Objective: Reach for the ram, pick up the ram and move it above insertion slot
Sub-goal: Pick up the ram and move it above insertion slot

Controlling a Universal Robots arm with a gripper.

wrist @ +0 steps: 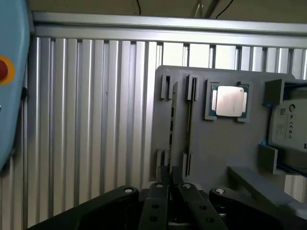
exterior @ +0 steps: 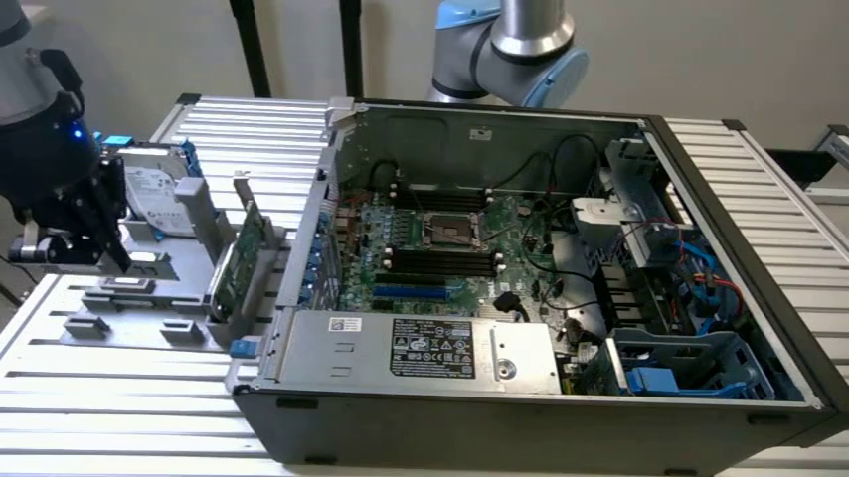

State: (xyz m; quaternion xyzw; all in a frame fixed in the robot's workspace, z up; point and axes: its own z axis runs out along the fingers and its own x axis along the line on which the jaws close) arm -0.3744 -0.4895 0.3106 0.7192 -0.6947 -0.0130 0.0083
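RAM stick (wrist: 173, 120) is lifted on edge above the grey holder tray (wrist: 206, 153), seen edge-on in the wrist view, held in the claw (wrist: 170, 191). Claw fingers (wrist: 156, 206) are drawn together with almost no gap, pinched on the stick.

Same tray also carries a CPU (wrist: 229, 101) in a square recess, just beside the RAM slots, and a hard drive (wrist: 290, 125) at its far edge. In the exterior view the claw (exterior: 74, 243) hangs over the tray at that view's left, with the green expansion card (exterior: 239, 260) upright between tray and open computer case (exterior: 531, 288).

Ribbed aluminium bench (wrist: 96, 120) lies bare beside the tray.
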